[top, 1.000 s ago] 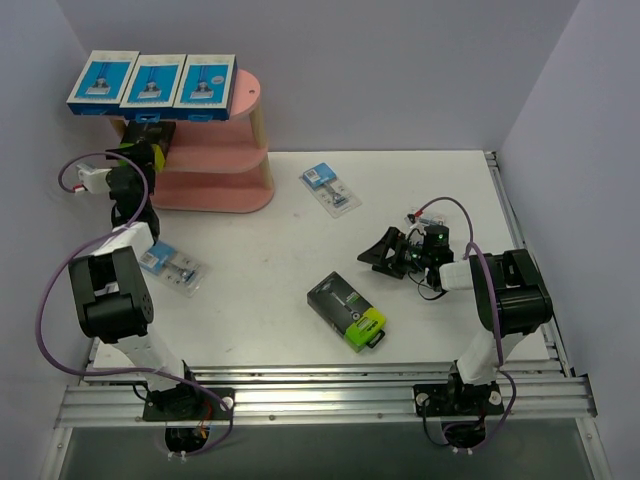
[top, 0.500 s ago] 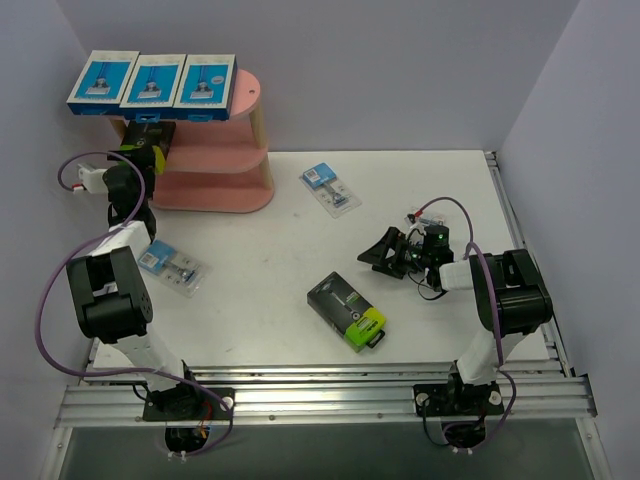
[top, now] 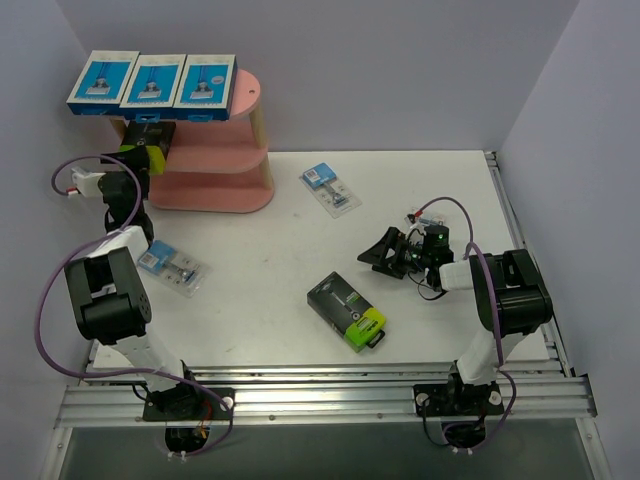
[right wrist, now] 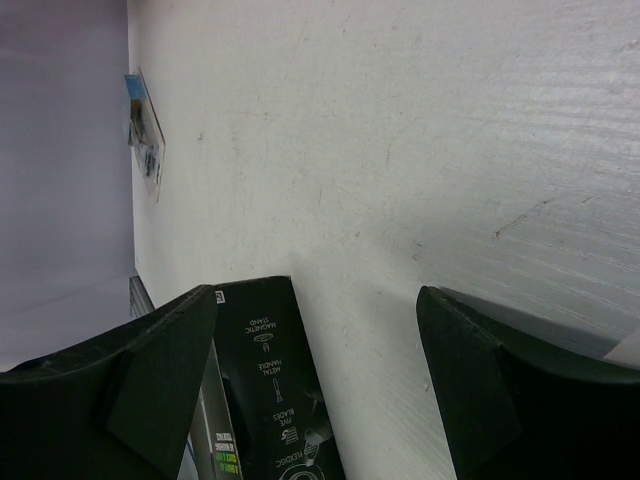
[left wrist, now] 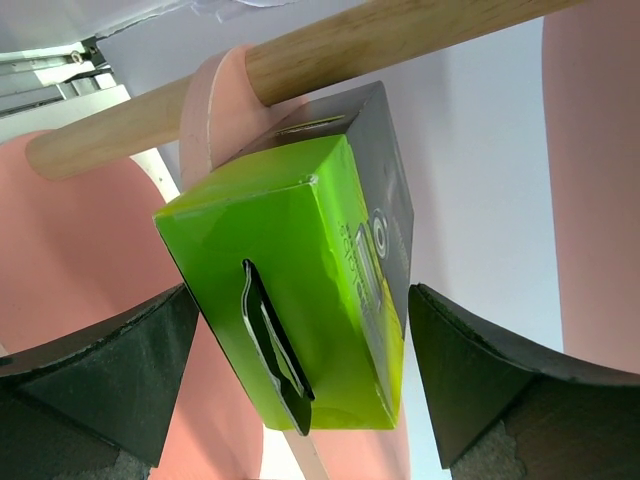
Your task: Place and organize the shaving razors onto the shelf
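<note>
**Desk:** What has changed over the last second?

**Photographer:** Only the left arm. Its wrist has drifted a little left and nearer, away from the shelf (top: pixel 215 175). The black box with the lime-green end (left wrist: pixel 290 240) has stayed where it was, on a board under the top tier at the shelf's left end, against a wooden post (left wrist: pixel 330 45).

**Desk:** Is the left gripper (left wrist: pixel 302 300) holding that box?

**Photographer:** It looks released. The jaws stand spread wide, one finger on either side of the green end. I cannot tell whether a pad is brushing the carton, but the shelf seems to carry its weight.

**Desk:** What about the right side?

**Photographer:** It has not moved. The right gripper (top: pixel 385 252) hangs low over the table (top: pixel 260 250), well opened and holding nothing. The second black box (top: pixel 346 310) lies just near and left of it.

**Desk:** What does that mean for the job?

**Photographer:** One more pack is placed, by my reading. Three blue-and-white boxes (top: pixel 153 80) line the top tier. The second black box is left on the table, along with three blister packs: one (top: pixel 330 188) right of the shelf, another on the left, near the left arm, and a third partly hidden behind the right gripper. The black box by the right claw looks like the natural next pick.
</note>
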`<move>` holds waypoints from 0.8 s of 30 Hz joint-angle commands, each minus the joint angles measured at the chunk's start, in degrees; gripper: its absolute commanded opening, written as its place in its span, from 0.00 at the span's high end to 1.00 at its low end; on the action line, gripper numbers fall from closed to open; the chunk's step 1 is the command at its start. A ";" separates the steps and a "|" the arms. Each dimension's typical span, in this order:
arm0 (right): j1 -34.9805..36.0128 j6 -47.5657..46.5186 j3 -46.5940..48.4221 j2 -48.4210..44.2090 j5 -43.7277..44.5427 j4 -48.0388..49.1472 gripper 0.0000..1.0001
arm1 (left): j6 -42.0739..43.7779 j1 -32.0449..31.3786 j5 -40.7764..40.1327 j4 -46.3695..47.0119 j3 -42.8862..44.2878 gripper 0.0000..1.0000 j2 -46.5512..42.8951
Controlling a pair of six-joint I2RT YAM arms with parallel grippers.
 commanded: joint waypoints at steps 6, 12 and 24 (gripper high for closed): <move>-0.22 -3.63 -2.47 0.58 5.95 -9.53 0.21 | -0.45 1.59 2.77 3.72 -1.52 0.06 -5.64; -0.22 -3.98 -2.47 0.06 6.65 -10.14 0.21 | -0.01 2.91 4.44 1.62 -3.54 0.06 -8.89; -0.21 -5.39 -2.47 -1.35 7.80 -12.25 0.21 | 1.22 4.84 7.96 -1.38 -5.83 0.06 -11.53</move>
